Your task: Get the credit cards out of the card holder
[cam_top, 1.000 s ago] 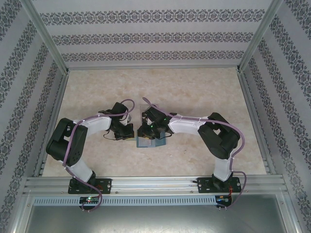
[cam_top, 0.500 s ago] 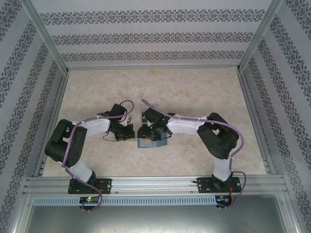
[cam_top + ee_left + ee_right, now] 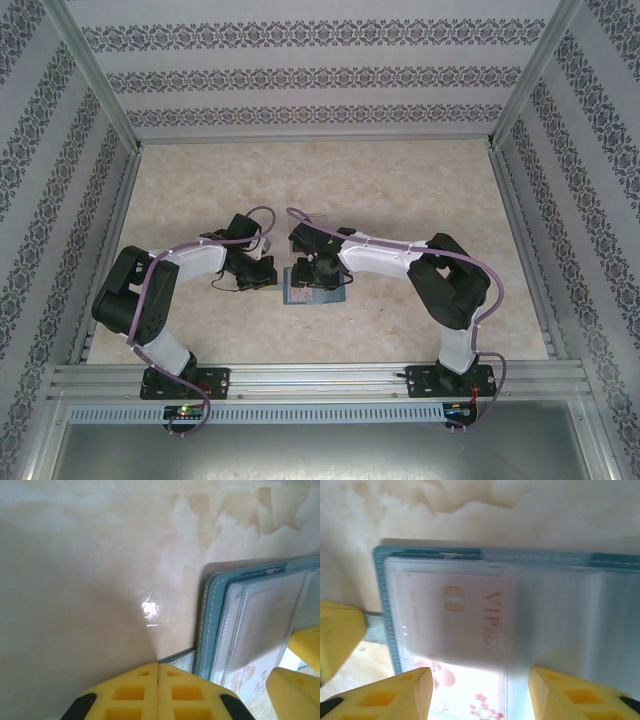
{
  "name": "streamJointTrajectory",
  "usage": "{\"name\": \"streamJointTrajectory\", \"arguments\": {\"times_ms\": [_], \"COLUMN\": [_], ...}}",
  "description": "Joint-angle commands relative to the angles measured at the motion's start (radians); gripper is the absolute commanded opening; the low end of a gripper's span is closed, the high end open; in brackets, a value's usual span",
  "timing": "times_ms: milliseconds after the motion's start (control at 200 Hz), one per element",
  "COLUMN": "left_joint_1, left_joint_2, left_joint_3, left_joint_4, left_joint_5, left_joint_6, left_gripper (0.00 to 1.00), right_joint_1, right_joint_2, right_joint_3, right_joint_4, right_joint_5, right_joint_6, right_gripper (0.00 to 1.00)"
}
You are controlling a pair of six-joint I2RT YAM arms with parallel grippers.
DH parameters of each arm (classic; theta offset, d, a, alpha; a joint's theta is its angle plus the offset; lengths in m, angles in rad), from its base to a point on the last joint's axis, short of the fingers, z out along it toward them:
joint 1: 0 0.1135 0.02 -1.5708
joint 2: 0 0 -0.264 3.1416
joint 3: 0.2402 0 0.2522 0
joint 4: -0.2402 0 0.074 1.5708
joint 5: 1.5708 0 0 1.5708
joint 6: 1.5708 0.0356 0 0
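The left gripper [image 3: 158, 690] is closed, perhaps pinning the card holder's [image 3: 211, 620] left edge, the right gripper [image 3: 479, 681] open above its pale card [image 3: 470, 615]

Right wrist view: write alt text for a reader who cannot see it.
An open teal card holder lies flat on a pale marbled table, with a pinkish-white credit card printed "VIP" tucked in one clear pocket. The right hand has its yellow fingers apart at the bottom of the frame, close over the holder.
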Motion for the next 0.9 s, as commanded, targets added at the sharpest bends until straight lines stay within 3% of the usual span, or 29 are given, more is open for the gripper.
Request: {"name": "streamJointTrajectory", "arguments": {"times_ms": [0,899], "left_joint_1": [-0.003,-0.004], "left_joint_2": [0.021,0.037], "left_joint_3": [-0.039,0.011], "left_joint_4": [-0.047,-0.119], "left_joint_5": [-0.034,-0.057], "left_joint_6": [-0.005,0.004], "left_gripper": [0.05,0.05], "right_joint_1": [0.011,0.000], "right_joint_2": [0.002,0.023], "right_joint_3": [0.028,0.020], "right_joint_4": [-0.135,-0.282], "right_joint_5": [0.094,0.271], "right_joint_6": [-0.026,-0.112], "right_gripper": [0.56,0.62]}}
